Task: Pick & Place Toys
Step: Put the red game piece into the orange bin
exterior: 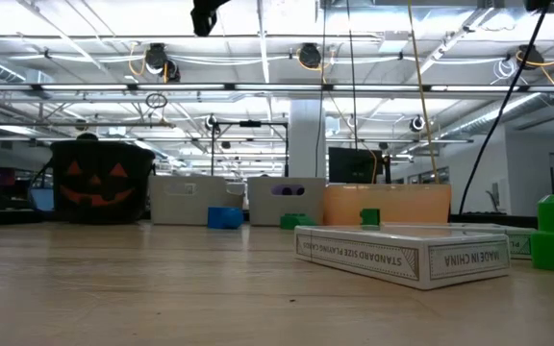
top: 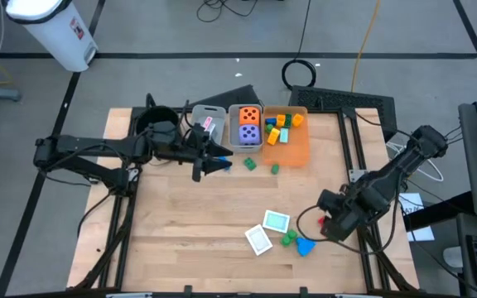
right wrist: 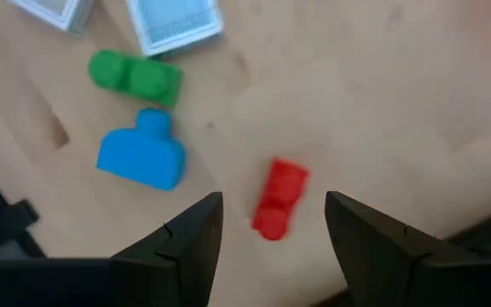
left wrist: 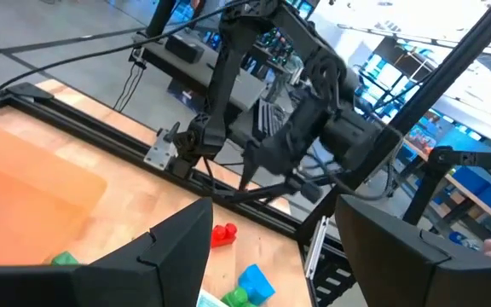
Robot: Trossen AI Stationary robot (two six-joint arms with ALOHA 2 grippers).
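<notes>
A red block lies flat on the wood near the table's right edge. My right gripper hangs above it, pointing down, open, one finger on either side of the block and clear of it. Just left of it lie a blue block, a green block, a teal card and a white card. My left gripper is open with nothing between its fingers. It points level toward the table's right, high above the wood in front of the grey bins.
At the far edge stand a black pot, a grey bin, a grey bin with an orange and a purple die and an orange bin with several blocks. Two green blocks lie before them. Bare wood spans the middle.
</notes>
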